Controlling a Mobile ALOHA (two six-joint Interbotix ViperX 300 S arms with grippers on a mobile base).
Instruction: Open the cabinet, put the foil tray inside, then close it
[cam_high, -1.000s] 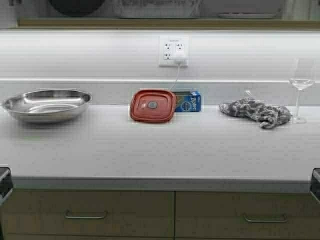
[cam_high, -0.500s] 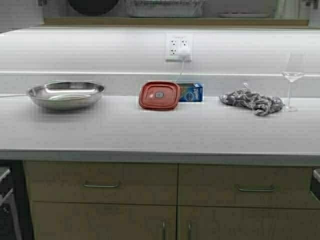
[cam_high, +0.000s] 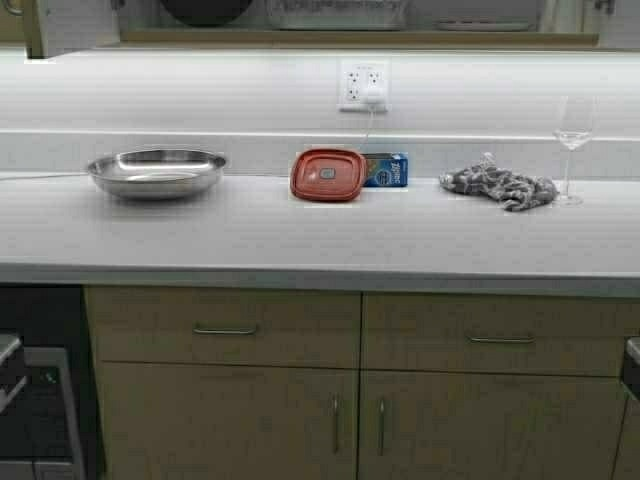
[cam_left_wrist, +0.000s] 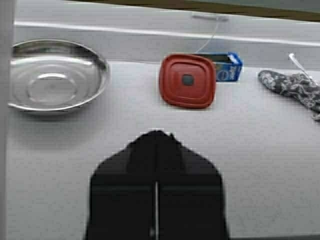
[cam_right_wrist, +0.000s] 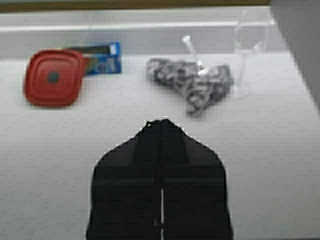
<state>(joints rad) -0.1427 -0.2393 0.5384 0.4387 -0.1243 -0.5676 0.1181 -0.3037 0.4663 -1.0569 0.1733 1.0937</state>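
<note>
bowl (cam_high: 156, 171) of smooth steel sits at the left end of our white table (cam_high: 320, 240), and in the left wrist view our left gripper (cam_left_wrist: 156, 135) hangs above bare table, its jaws pressed together with nothing between them. to the right of the bowl, near the middle, a red square lid (cam_high: 327, 175) leans against a small blue box (cam_high: 386, 170), under a wall outlet (cam_high: 363, 85) with a white plug in it. further right lies a crumpled patterned cloth (cam_high: 500, 186), and just beside it stands a wine glass (cam_high: 572, 135). in the right wrist view our right gripper (cam_right_wrist: 161, 123) is likewise closed and empty, above the table in front of the cloth. overhead, the foil tray (cam_high: 336, 13) rests on the lowest shelf of the cabinet (cam_high: 330, 38), right of a dark round object (cam_high: 205, 10). below the table are tan drawers (cam_high: 225, 328).
</note>
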